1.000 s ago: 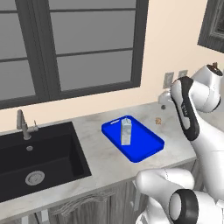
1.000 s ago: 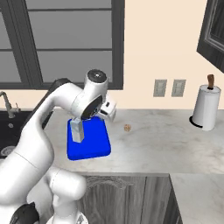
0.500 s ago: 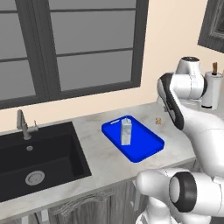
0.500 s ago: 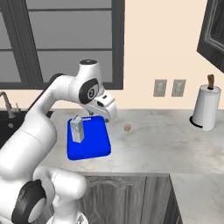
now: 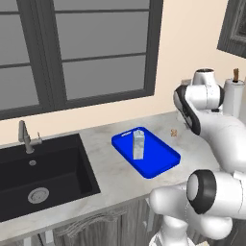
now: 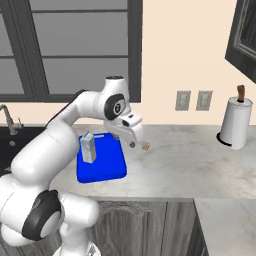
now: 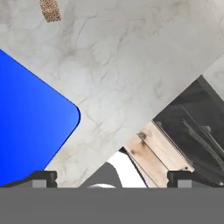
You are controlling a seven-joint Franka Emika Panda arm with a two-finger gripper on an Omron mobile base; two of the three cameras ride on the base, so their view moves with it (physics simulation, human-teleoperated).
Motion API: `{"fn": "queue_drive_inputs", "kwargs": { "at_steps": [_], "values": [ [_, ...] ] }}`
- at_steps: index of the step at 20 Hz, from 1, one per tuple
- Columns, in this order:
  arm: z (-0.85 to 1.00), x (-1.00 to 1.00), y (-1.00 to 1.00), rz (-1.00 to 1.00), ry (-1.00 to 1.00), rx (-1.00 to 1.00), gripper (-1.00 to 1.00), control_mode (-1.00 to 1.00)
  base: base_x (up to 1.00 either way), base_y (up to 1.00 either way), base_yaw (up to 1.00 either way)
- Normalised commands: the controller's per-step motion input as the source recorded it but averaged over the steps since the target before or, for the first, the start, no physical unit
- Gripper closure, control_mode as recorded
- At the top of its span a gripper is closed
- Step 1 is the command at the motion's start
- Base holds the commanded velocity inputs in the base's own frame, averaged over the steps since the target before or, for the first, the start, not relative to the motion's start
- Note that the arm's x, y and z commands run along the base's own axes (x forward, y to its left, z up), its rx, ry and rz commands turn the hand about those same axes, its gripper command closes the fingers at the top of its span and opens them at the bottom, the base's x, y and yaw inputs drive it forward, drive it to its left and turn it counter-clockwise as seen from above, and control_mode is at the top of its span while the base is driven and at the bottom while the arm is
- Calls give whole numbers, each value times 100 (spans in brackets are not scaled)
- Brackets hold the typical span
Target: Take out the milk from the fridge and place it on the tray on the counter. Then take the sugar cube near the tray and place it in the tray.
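The gripper (image 6: pixel 133 141) hangs wide open and empty just beside the sugar cube (image 6: pixel 146 146) on the counter (image 6: pixel 200 170). The milk (image 6: pixel 88 148) stands upright in the tray (image 6: pixel 107 167). A slightly off-centre descent could nudge the tiny cube away or close on nothing.

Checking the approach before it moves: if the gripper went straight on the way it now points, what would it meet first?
Most likely bare counter. The open gripper points down at marbled stone between the tray corner and the counter's front edge. The sugar cube lies off to one side, not in that line; depth is uncertain.
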Motion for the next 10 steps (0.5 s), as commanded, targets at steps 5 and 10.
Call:
{"fn": "queue_drive_inputs", "kwargs": {
  "at_steps": [5,10],
  "values": [
    [-30,30,-15,1,14,1,-100,-100,0,0,0],
    [-19,33,-1,12,14,4,-100,-100,0,0,0]
  ]
}}
